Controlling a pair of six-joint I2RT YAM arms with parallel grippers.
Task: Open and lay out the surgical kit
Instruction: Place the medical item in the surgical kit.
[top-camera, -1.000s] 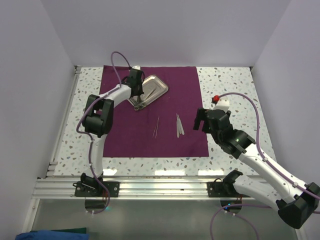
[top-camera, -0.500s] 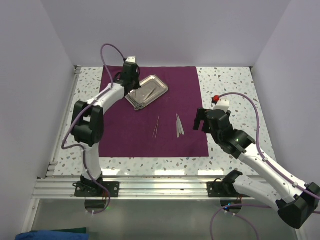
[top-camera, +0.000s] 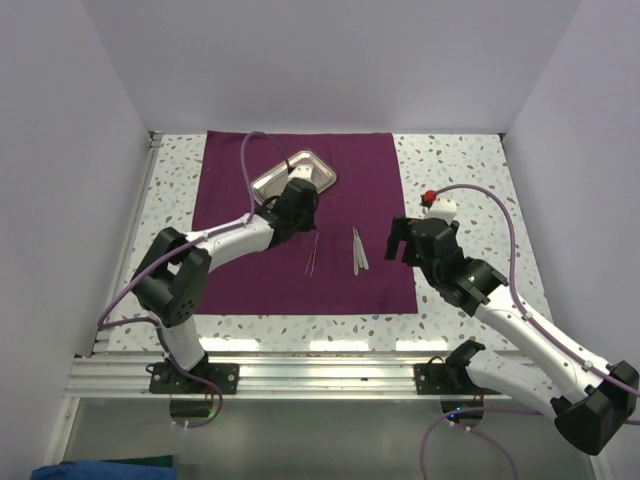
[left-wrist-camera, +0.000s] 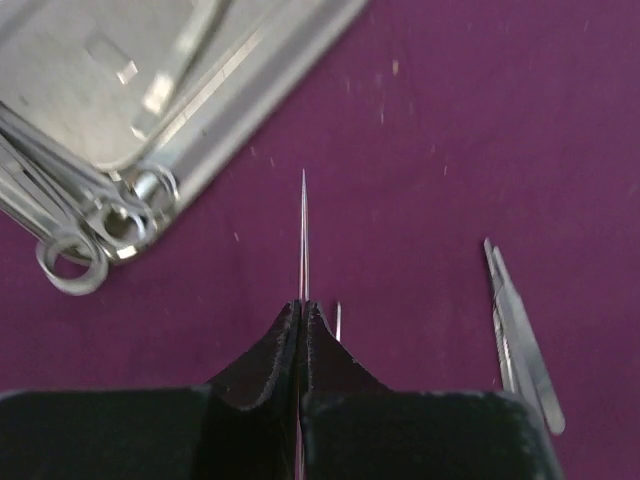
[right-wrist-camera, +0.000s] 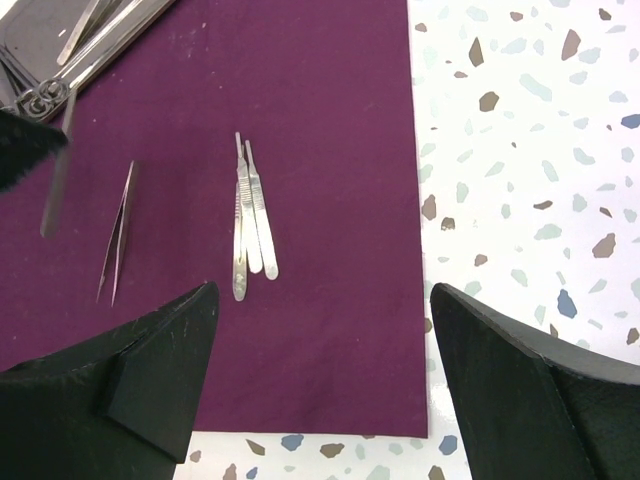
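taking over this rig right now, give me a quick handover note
Left gripper: shut on a thin silver instrument, held over the dark purple cloth just off the shiny rectangular steel tray.
Right gripper: open, holding nothing, over the cloth's right edge.
Done: cloth spread flat; silver tweezers and three flat silver handles laid out on it, apart from each other.
Left: set the held instrument down by the others, then bring out the ring-handled instruments lying in the tray.
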